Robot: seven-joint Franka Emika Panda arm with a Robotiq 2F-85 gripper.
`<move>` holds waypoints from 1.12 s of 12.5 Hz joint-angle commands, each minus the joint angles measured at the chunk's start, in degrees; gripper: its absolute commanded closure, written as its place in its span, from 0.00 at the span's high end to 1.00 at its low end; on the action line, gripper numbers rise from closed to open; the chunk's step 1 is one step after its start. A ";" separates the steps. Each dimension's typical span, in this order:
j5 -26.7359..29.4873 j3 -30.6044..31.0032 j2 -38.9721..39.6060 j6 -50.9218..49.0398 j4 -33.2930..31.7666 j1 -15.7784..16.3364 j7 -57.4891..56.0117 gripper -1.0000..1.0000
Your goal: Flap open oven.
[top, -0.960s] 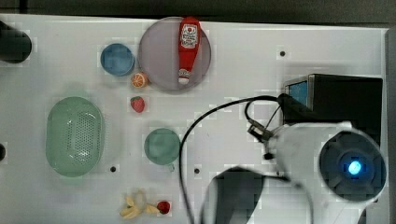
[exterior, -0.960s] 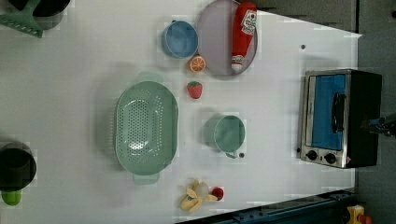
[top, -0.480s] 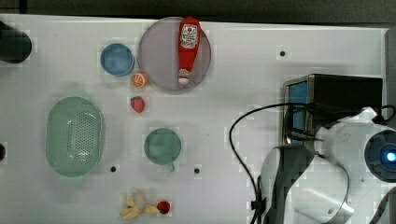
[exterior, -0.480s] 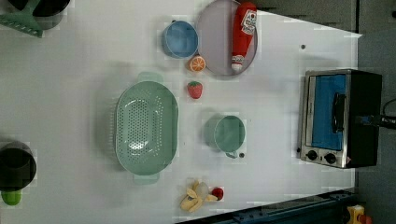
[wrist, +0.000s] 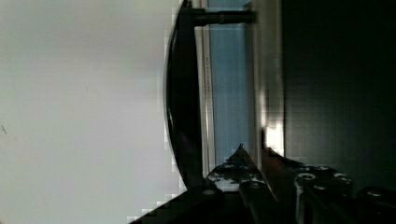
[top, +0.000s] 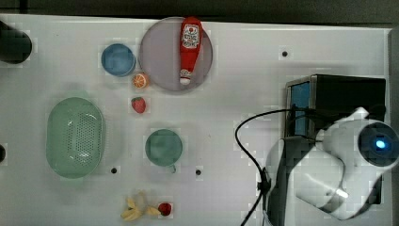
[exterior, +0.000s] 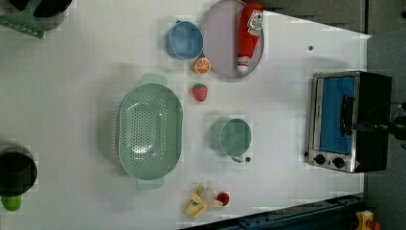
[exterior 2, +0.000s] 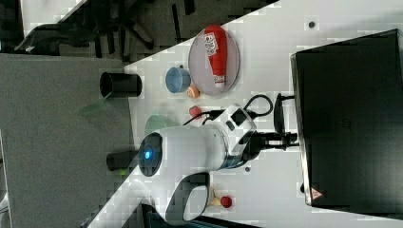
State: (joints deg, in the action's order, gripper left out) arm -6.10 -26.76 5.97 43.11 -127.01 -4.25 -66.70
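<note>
The oven [exterior: 348,120] stands at the left view's right end of the white table, its blue glass door [exterior: 336,115] flat against the steel frame. My gripper [exterior: 365,126] reaches over the black top to the dark bar handle [exterior: 344,115]. In the right view the gripper [exterior 2: 285,137] meets the handle [exterior 2: 277,118] near one end. In the wrist view the handle [wrist: 183,93] runs in front of the glass [wrist: 231,93], and the gripper [wrist: 224,182] has its narrow jaws closed between the handle's near end and the door. The arm [top: 348,165] covers part of the oven [top: 339,94] in the top view.
On the table are a green colander [exterior: 149,130], a green mug [exterior: 233,137], a blue bowl [exterior: 185,40], a plate [exterior: 220,43] with a ketchup bottle [exterior: 250,29], toy fruit [exterior: 200,92], and a banana [exterior: 198,203]. A black cable [top: 244,136] loops beside the oven.
The arm swung toward the top view's right, over the oven. In the left view the gripper came in from the right edge to the door handle. The door has not moved.
</note>
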 commanded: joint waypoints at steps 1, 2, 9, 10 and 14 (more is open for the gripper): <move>0.15 1.33 1.69 3.00 0.70 0.79 -2.64 0.17; 0.15 1.63 2.39 3.05 0.67 0.79 -2.50 0.17; -7.91 2.91 2.69 3.03 0.00 3.41 5.09 0.17; -10.77 3.29 2.70 2.98 -0.40 4.21 8.24 0.17; -17.91 6.58 2.90 2.97 -2.65 7.09 21.25 0.17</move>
State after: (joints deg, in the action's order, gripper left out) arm -22.74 -22.23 8.91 46.05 -128.80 0.09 -52.74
